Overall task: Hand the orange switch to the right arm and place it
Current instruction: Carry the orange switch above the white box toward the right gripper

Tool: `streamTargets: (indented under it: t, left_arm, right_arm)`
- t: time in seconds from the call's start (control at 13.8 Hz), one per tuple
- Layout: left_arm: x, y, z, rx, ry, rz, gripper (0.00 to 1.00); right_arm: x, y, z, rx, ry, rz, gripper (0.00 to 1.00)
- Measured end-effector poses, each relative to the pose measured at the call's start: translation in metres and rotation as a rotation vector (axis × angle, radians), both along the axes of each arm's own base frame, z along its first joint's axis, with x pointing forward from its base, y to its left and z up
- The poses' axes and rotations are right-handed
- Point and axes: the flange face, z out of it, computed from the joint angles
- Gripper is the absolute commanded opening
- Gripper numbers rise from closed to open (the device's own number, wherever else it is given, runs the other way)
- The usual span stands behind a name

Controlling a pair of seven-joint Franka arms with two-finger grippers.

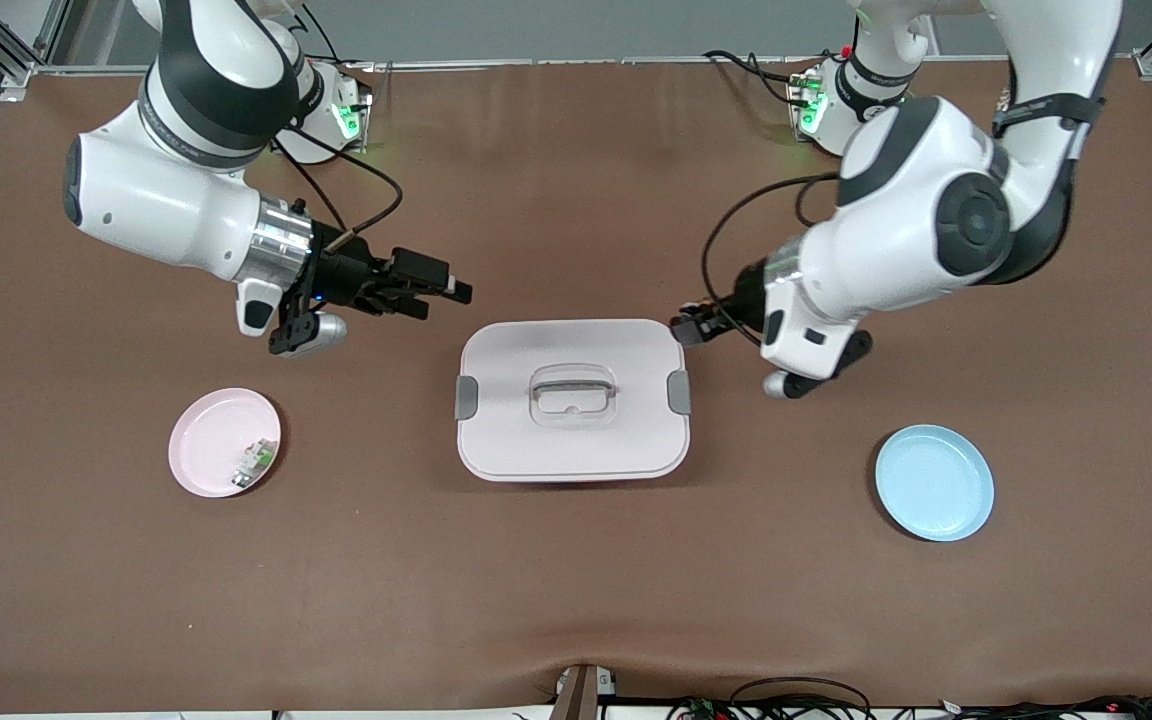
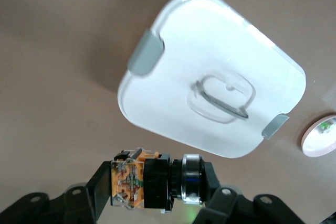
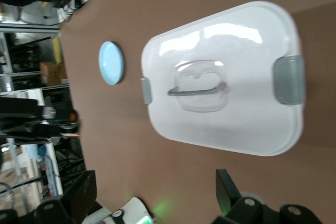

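Your left pincer is clenched on the orange switch, carrying it in the air just beside the corner of the white lidded container at the left arm's end of the worktop. In the left wrist view you can see the switch lying sideways between the fingers, orange pieces at one end, round knob at the other. Your right pincer hangs released, fingers wide apart with nothing between them, over bare worktop near the container's corner toward the right arm's end. The container sits mid-worktop with its grey clips and grey handle on top. A pink plate holds a small white-and-green part. There's a light blue plate toward the left arm's end.
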Motion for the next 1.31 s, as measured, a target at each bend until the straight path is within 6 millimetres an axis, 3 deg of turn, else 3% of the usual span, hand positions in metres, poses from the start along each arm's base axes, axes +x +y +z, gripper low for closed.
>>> streamTargets:
  t: [0.36,0.8,1.31]
  left_arm:
    - [-0.018,-0.046,0.001,0.032,0.096,0.249,0.13]
    - [-0.025,-0.087,0.008,0.038,0.210,0.504,0.13]
    - [-0.030,-0.105,-0.005,0.069,0.291,0.615,0.13]
  right_arm:
    - [-0.012,0.033,0.003,0.065,-0.047,-0.024,1.00]
    - [-0.042,0.075,-0.025,0.066,0.008,-0.150,1.00]
    - [-0.050,0.083,-0.017,0.081,0.087,-0.237,1.00]
